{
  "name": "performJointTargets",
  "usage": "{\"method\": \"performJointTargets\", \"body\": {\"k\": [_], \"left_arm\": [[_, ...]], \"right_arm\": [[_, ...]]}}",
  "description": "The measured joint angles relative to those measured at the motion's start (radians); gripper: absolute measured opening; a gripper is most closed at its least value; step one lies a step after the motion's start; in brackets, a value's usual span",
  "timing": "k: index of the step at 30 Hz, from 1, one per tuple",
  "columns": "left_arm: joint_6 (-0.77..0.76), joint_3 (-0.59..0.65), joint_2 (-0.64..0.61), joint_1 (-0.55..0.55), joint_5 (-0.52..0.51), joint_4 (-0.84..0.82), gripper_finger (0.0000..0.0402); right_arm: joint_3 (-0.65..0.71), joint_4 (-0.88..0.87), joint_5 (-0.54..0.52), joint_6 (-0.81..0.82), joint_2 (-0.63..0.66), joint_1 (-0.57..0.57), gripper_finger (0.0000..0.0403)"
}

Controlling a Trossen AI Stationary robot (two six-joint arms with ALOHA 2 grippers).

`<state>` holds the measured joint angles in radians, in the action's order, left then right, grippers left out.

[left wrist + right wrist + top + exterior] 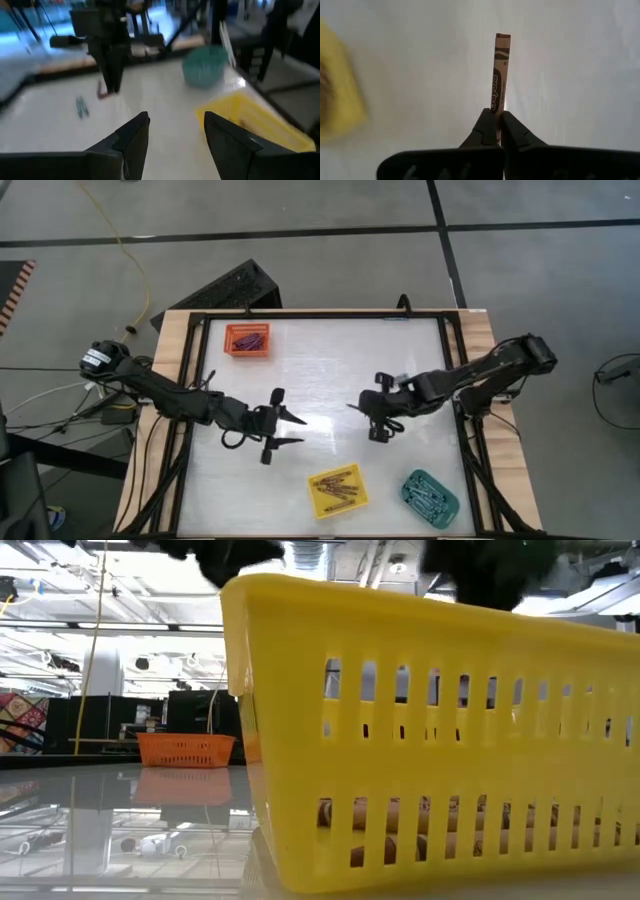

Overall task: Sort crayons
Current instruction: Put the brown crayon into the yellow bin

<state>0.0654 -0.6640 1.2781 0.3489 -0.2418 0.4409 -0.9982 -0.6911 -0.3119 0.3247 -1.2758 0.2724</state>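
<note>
One crayon [501, 70], brownish with a printed paper wrapper, is pinched at its near end by the right gripper [500, 129], whose jaws are closed tight upon it; its long axis runs straight out ahead of the fingertips, in line with the fingers, and the free end stands clear of the white table [330, 370] below; seen from above, the right gripper [378, 420] hangs over the middle of the table, the crayon itself too small to make out there. Outward from this tool, the yellow tray [337, 489], already holding brownish crayons, lies near and toward the front edge of the table; the teal tray [430, 492] lies beyond it on the right arm's own side; the orange tray [247, 339] sits well apart at the far corner across the table. Judged by colour, the held crayon belongs in the yellow tray, and the right arm is well placed to carry it there. The left gripper [283, 430] waits just across from the right one, jaws spread wide and holding nothing; its wrist view shows a small teal crayon [80, 107] lying loose on the table ahead of its fingers [134, 137], near the right gripper [111, 75].
</note>
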Motion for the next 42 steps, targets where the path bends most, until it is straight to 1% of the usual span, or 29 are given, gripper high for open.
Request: {"method": "performJointTargets", "body": {"k": [4, 6, 9, 13, 15, 17, 20, 22, 24, 29, 32, 34, 42], "left_arm": [[0.018, 0.000, 0.000, -0.016, 0.019, 0.118, 0.0181], [0.009, 0.000, 0.000, -0.027, 0.025, 0.137, 0.0181], [-0.019, 0.000, 0.000, -0.040, 0.001, 0.162, 0.0181], [-0.025, 0.000, 0.000, -0.044, -0.008, 0.216, 0.0181], [-0.020, -0.001, 0.014, -0.040, -0.008, 0.291, 0.0181], [-0.005, -0.002, 0.020, -0.029, -0.006, 0.327, 0.0181], [0.016, -0.033, 0.066, -0.019, -0.006, 0.369, 0.0181], [0.021, -0.053, 0.101, -0.007, -0.013, 0.363, 0.0181], [0.028, -0.086, 0.147, -0.005, -0.014, 0.393, 0.0181], [0.050, -0.160, 0.214, 0.015, -0.021, 0.396, 0.0181], [0.056, -0.181, 0.217, 0.023, -0.068, 0.397, 0.0181], [0.056, -0.189, 0.217, 0.025, -0.088, 0.399, 0.0181], [0.032, -0.191, 0.217, 0.029, -0.104, 0.348, 0.0181]], "right_arm": [[-0.092, 0.068, -0.100, -0.039, -0.002, 0.072, 0.0000], [-0.129, 0.129, -0.143, -0.076, -0.006, 0.108, 0.0000], [-0.154, 0.247, -0.189, -0.143, -0.008, 0.156, 0.0000], [-0.162, 0.416, -0.232, -0.228, -0.007, 0.195, 0.0000], [-0.162, 0.469, -0.233, -0.251, -0.016, 0.202, 0.0000], [-0.162, 0.505, -0.235, -0.273, -0.021, 0.208, 0.0000], [-0.162, 0.536, -0.240, -0.283, -0.039, 0.208, 0.0000], [-0.163, 0.557, -0.246, -0.298, -0.052, 0.206, 0.0000], [-0.176, 0.558, -0.245, -0.300, -0.071, 0.206, 0.0000], [-0.211, 0.544, -0.240, -0.302, -0.119, 0.216, 0.0001], [-0.228, 0.547, -0.241, -0.305, -0.129, 0.232, 0.0001], [-0.227, 0.546, -0.260, -0.311, -0.129, 0.240, 0.0001], [-0.227, 0.544, -0.289, -0.315, -0.124, 0.278, 0.0001]]}}
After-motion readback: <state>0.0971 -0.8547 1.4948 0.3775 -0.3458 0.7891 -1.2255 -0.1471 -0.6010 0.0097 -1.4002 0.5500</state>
